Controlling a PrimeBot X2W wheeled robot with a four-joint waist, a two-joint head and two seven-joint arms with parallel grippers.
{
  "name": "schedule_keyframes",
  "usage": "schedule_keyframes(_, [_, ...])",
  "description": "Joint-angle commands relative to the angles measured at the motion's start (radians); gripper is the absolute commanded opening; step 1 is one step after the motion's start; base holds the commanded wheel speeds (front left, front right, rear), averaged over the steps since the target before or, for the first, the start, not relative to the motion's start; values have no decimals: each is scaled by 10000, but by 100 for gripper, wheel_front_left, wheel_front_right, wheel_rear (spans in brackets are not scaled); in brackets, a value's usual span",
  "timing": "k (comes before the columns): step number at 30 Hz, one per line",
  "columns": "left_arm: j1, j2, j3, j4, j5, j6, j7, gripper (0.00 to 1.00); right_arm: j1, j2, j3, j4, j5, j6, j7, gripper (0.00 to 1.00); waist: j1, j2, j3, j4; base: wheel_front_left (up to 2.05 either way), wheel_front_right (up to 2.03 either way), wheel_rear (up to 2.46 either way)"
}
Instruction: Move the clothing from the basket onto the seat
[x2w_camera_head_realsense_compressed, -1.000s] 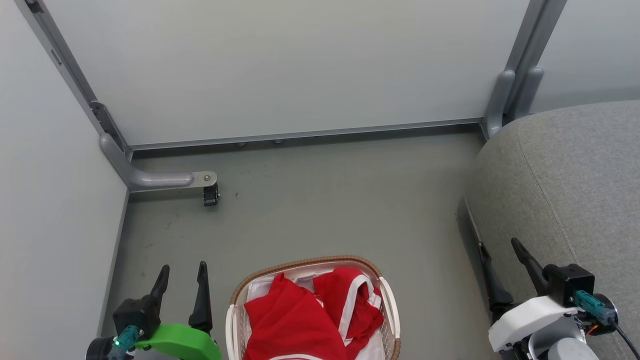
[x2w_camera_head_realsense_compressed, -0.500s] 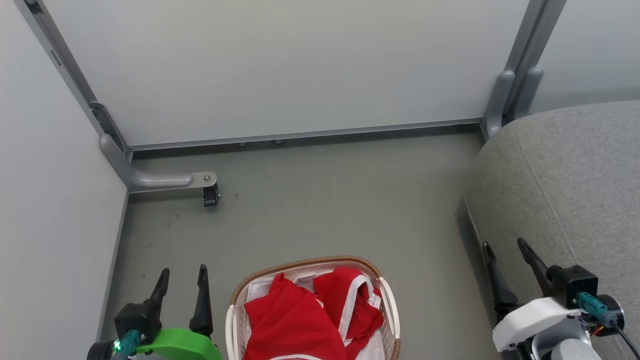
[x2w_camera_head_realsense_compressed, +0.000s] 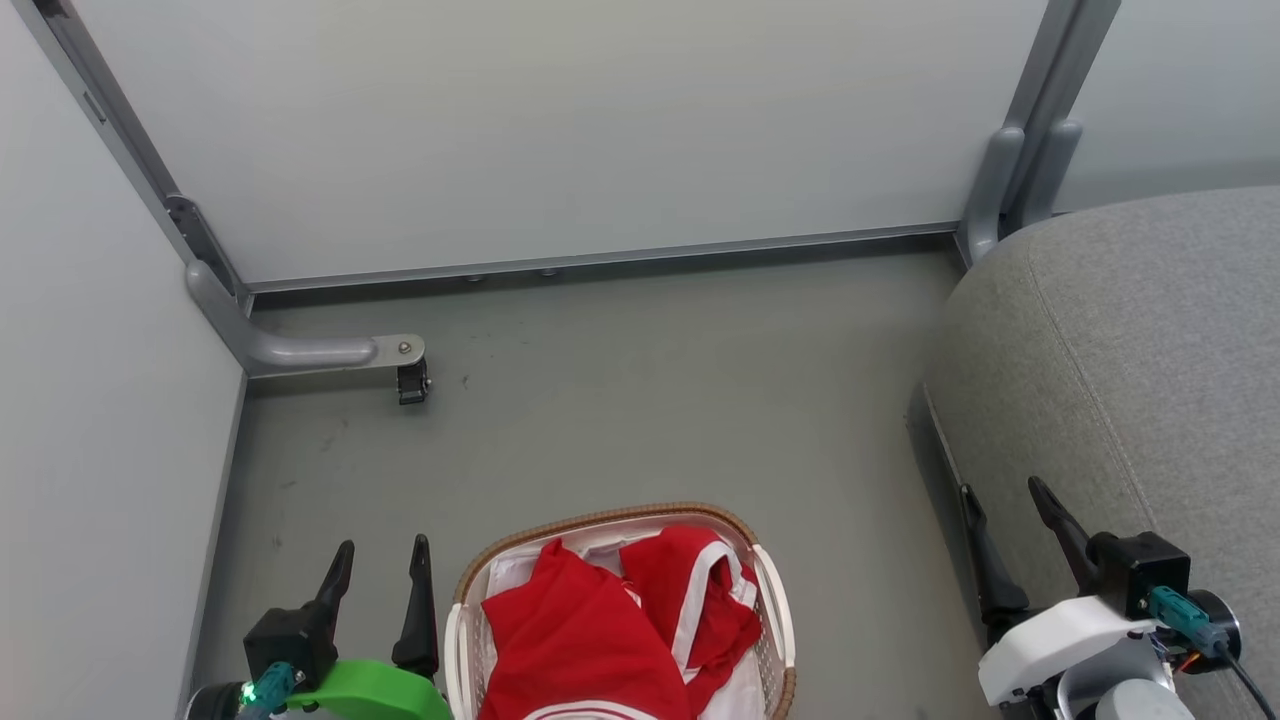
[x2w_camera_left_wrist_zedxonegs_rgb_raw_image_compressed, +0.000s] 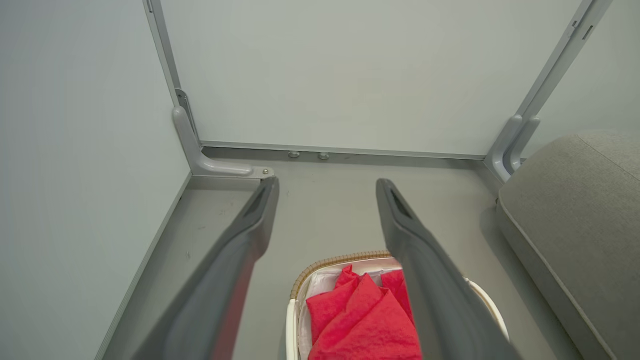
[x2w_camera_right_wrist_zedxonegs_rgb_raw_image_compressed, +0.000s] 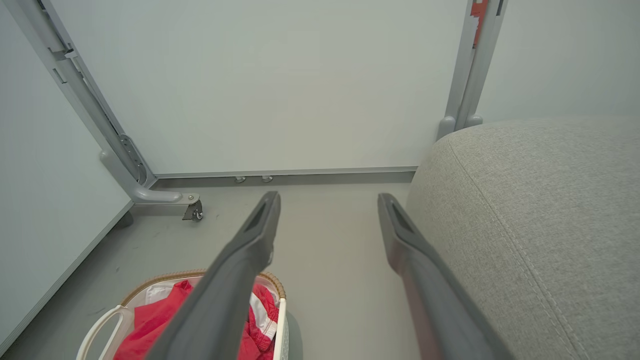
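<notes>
Flanking the basket (x2w_camera_head_realsense_compressed: 600, 517), left gripper (x2w_camera_head_realsense_compressed: 383, 545) and right gripper (x2w_camera_head_realsense_compressed: 1000, 487) both spread, empty; clothing (x2w_camera_head_realsense_compressed: 580, 640), seemingly two pieces, heaped inside; seat (x2w_camera_head_realsense_compressed: 1150, 350) rightward.

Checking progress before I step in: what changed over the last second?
The head view shifted a little, so the camera moved, not the things. The left claw edged slightly toward the basket. Nothing grasped or released: both claws stay open, the right claw beside the seat, the clothing still in the basket.
</notes>
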Motion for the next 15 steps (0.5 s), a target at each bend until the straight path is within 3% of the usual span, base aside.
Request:
schedule_keyframes(1, [52, 38, -39, 7, 43, -38, -37, 100, -39, -17, 22, -38, -20, 1, -49, 100, 0, 0, 108, -81, 0, 0, 0])
schedule_keyframes(15, [-998, 40, -597, 357, 206, -100, -25, 100, -893, -1, 314, -568, 126, 1, -49, 100, 0, 0, 1807, -816, 0, 0, 0])
